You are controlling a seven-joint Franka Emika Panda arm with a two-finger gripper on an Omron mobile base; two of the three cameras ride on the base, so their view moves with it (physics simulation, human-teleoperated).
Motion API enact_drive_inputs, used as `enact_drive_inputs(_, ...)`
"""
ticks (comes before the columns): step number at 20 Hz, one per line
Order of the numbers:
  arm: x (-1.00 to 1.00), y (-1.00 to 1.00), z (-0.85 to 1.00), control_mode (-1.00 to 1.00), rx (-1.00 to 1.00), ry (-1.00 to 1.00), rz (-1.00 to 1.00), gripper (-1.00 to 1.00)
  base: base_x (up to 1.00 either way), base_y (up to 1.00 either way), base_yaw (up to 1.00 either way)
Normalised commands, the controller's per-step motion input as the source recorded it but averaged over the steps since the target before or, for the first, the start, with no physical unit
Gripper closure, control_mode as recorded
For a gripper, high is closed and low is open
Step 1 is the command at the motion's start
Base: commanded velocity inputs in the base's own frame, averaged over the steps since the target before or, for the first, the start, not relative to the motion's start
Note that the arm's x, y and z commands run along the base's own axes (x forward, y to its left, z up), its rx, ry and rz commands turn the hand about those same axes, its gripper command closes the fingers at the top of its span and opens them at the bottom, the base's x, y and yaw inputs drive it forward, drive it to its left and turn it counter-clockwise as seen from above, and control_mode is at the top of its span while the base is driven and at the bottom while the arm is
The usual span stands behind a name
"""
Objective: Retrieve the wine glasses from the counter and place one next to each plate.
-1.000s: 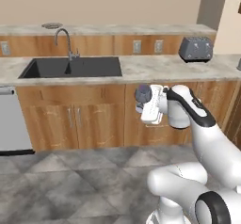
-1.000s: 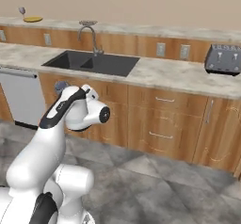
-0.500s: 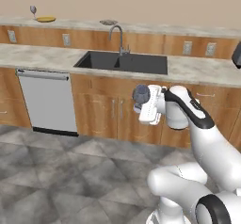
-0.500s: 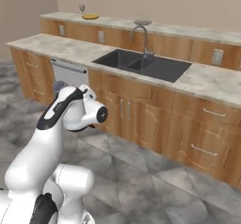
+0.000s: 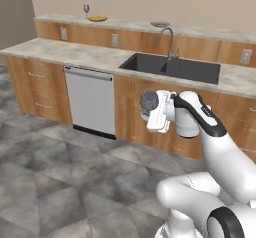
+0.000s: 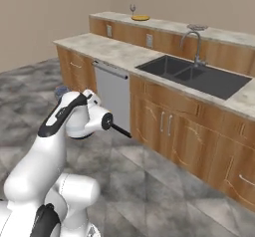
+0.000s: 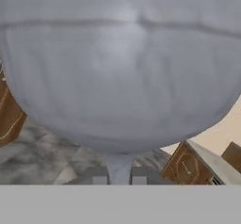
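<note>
A: Gripper [image 5: 146, 107] state?

B: Fingers pinched on the stem of a wine glass [image 5: 149, 100]. In the hand view the grey-blue bowl [image 7: 117, 63] sits right in front of the lens, stem running down between the two fingertips [image 7: 96, 176].

A: What changed vs earlier?

B: Whole scene slid right in both base views, so that's the base moving, not the objects. The toaster seen a second ago is out of frame; the dishwasher [image 5: 91, 101] is now centre-left, and the counter [image 5: 75, 52] end with its drawers has come in. Arm pose unchanged, same grip throughout.

A: Arm pose?

B: Folded close to the base, elbow high, forearm level, hand pointing left toward the cabinets, at about counter-edge height and short of the sink [image 5: 172, 67].

A: Other glass?

B: Second wine glass [image 5: 86, 9] stands upright on the raised bar top [image 5: 130, 26] at the back, just beside the yellow plate [image 5: 97, 18]. A grey plate [image 5: 160, 24] lies further right on it, behind the tap [image 5: 168, 39].
</note>
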Motion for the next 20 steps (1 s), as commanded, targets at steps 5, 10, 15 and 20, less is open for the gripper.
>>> enact_drive_inputs(5, 0.00, 0.00, 0.00, 1.00, 0.00, 0.00, 0.00, 1.00, 0.18, 0.00, 0.36)
enact_drive_inputs(10, 0.00, 0.00, 0.00, 1.00, 0.00, 0.00, 0.00, 1.00, 0.45, 0.00, 0.31)
enact_drive_inputs(15, 0.00, 0.00, 0.00, 1.00, 0.00, 0.00, 0.00, 1.00, 0.90, 0.01, 0.24)
enact_drive_inputs(20, 0.00, 0.00, 0.00, 1.00, 0.00, 0.00, 0.00, 1.00, 0.99, 0.25, 0.17)
